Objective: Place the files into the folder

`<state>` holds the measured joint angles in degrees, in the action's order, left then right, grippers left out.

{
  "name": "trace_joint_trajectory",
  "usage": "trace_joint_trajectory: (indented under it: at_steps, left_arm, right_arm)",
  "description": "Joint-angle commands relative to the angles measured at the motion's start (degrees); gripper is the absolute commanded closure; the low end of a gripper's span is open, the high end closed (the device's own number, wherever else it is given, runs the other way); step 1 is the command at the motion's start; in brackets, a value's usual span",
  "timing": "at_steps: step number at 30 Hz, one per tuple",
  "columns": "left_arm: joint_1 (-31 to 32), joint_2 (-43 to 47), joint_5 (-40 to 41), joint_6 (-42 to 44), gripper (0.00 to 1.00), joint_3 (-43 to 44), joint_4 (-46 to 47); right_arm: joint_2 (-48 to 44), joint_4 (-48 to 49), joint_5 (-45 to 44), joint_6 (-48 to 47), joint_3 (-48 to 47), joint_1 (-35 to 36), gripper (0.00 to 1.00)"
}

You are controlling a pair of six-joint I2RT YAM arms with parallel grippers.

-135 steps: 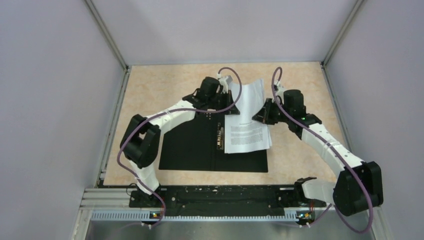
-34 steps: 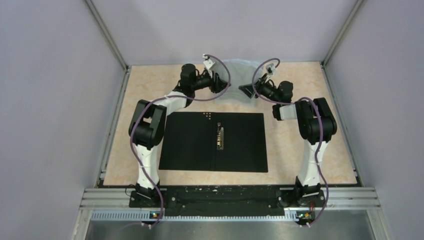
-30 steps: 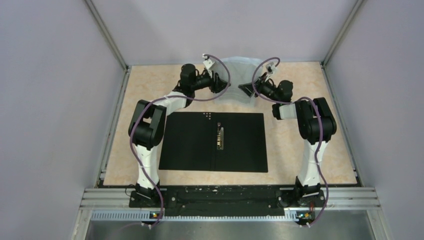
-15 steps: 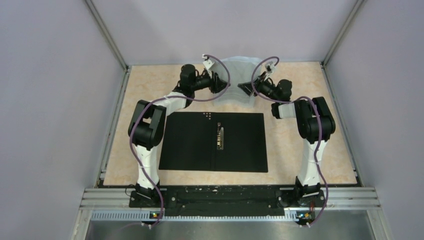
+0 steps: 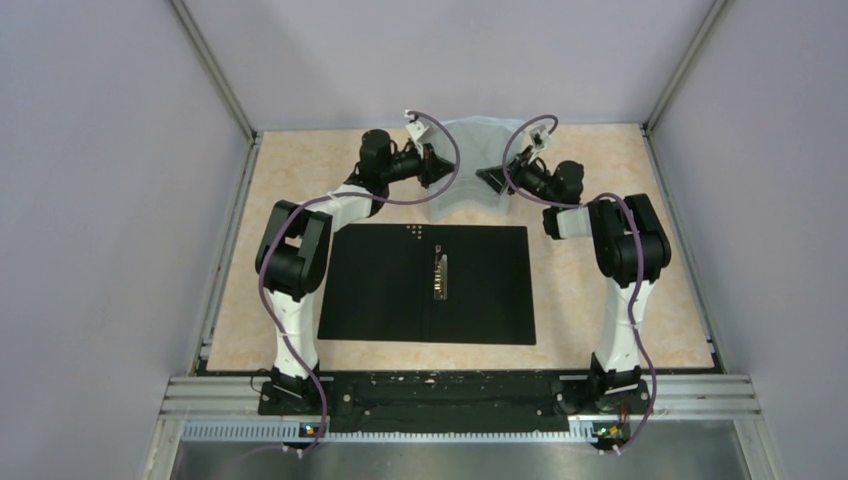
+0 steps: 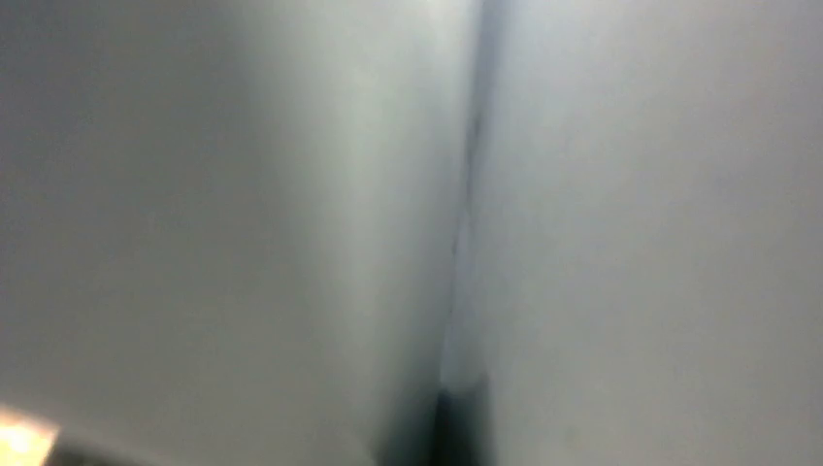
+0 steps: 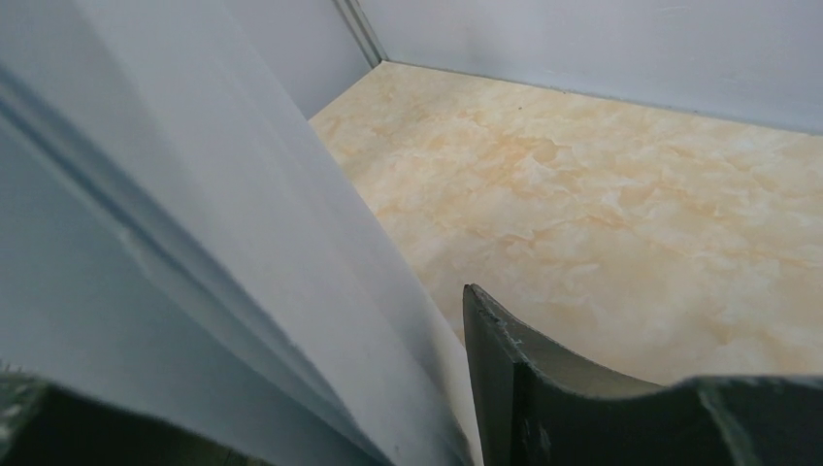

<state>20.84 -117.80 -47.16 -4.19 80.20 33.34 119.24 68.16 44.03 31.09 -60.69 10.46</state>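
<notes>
The files point(image 5: 470, 165) stand upright as a curved white bundle at the back of the table, behind the folder. My left gripper point(image 5: 432, 166) is at their left edge and my right gripper point(image 5: 490, 178) at their right edge. In the left wrist view white paper point(image 6: 243, 194) fills the frame and hides the fingers. In the right wrist view the sheets point(image 7: 194, 194) fan out between my right gripper's point(image 7: 291, 388) fingers, whose jaws stand apart; one dark finger point(image 7: 505, 388) sits just beside the paper edge. The folder point(image 5: 380, 290) lies open and flat, black inside up, with its metal clip point(image 5: 440, 275) along the spine.
The tan tabletop point(image 5: 600, 300) is ringed by grey walls with metal corner posts point(image 5: 215, 70). A black rail point(image 5: 440, 390) with both arm bases runs along the near edge. Both forearms rise beside the folder's left and right edges.
Earlier the files were held up over the folder's right half; both arms have lifted them upright to the back. In the last second their lower left part drew in to the right.
</notes>
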Motion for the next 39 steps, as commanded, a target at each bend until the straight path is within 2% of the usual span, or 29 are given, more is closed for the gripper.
trace_joint_trajectory:
  at_steps: [1, 2, 8, 15, 18, 22, 27, 34, 37, 39]
  left_arm:
    - [0.2, 3.1, -1.7, 0.8, 0.97, 0.5, 2.9]
    - [0.1, 3.2, -1.9, 0.6, 1.0, 0.9, 2.9]
    - [0.1, 10.3, -3.6, 0.5, 1.0, 2.3, -0.5]
    - [0.2, 23.5, -8.8, -1.8, 1.0, -0.9, -7.1]
    - [0.7, 28.6, -10.3, -3.3, 1.0, -2.2, -9.5]
    - [2.4, 33.5, -11.1, -1.6, 1.0, -1.7, -17.6]
    - [4.8, 36.4, -10.5, -4.3, 1.0, -1.4, -22.0]
    - [5.5, 37.5, -10.3, -8.9, 1.0, -0.9, -25.2]
    - [5.6, 37.6, -9.6, -9.4, 1.0, -0.7, -27.9]
    - [5.6, 37.3, -8.9, -9.4, 1.0, -0.1, -30.3]
  right_arm:
    - [-1.6, 3.3, 0.8, -1.0, -0.3, 0.7, 0.5]
    - [-2.0, 3.0, 1.1, -0.8, -0.5, 0.7, 0.5]
    - [-10.6, -1.2, 3.6, -0.8, -0.2, 0.0, 0.5]
    - [-26.5, -3.8, 7.3, 1.7, 5.5, -0.6, 0.5]
    - [-34.0, -7.4, 8.4, 2.0, 7.1, -0.4, 0.52]
    - [-42.2, -13.1, 8.7, 1.3, 8.9, 0.7, 0.55]
    - [-50.9, -27.4, 4.9, -5.0, 9.6, 3.7, 0.58]
    - [-57.4, -34.3, 3.4, -3.7, 12.0, 3.9, 0.68]
    - [-58.5, -37.6, 3.1, -2.9, 12.1, 4.0, 0.76]
    - [-58.9, -40.9, 2.6, -2.8, 11.7, 4.0, 0.77]
